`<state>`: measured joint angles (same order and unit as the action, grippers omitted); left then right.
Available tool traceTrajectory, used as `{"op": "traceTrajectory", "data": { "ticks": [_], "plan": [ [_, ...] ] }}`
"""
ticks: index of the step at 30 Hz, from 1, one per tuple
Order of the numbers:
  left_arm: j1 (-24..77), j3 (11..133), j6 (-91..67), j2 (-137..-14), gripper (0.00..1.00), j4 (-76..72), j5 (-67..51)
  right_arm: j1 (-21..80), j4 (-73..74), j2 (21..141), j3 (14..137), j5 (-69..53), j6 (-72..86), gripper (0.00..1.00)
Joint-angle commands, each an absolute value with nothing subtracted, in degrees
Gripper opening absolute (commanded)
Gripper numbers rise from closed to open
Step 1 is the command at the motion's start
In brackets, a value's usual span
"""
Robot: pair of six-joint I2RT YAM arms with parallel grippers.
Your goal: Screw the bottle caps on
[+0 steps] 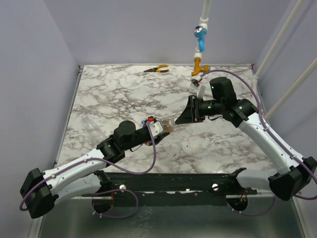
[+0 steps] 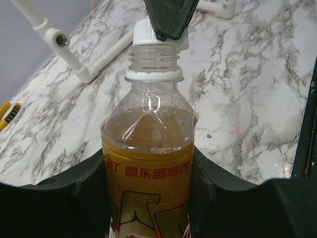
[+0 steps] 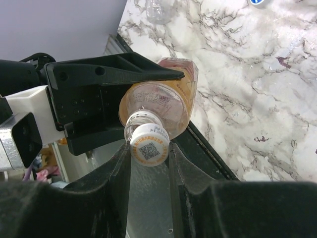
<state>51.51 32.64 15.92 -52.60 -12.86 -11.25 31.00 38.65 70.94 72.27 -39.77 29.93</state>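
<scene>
My left gripper (image 1: pixel 157 128) (image 2: pixel 148 198) is shut on the bottle (image 2: pixel 148 163) (image 1: pixel 167 127) (image 3: pixel 166 96), a clear one with amber drink and a red-lettered label. It holds the bottle by the body, above the table, with the neck pointing at the right arm. A white bottle cap (image 3: pixel 150 145) (image 2: pixel 145 33) with a printed code on top sits slightly tilted on the threaded neck. My right gripper (image 3: pixel 150 153) (image 1: pixel 181 119) is shut on that cap from both sides. Thread still shows below the cap.
Orange-handled pliers (image 1: pixel 156 69) lie at the back of the marble table (image 1: pixel 124 94). A blue valve handle (image 1: pixel 200 32) with an orange fitting (image 1: pixel 198 67) hangs at the back right. An empty clear bottle (image 1: pixel 89 122) (image 3: pixel 153 9) lies at the left. White pipe (image 2: pixel 79 64) lies on the table.
</scene>
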Motion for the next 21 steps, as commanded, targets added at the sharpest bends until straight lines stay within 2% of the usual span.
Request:
{"op": "traceTrajectory", "data": {
  "ticks": [1,21],
  "plan": [
    [51.95,32.18,16.78,-52.24,0.24,-15.29,-14.37,30.84,38.18,71.80,72.59,-42.01,29.80,0.28],
    [52.71,34.21,20.91,-54.73,0.22,-15.54,-13.76,33.64,41.89,74.07,72.76,-37.75,28.41,0.27]
  ]
}}
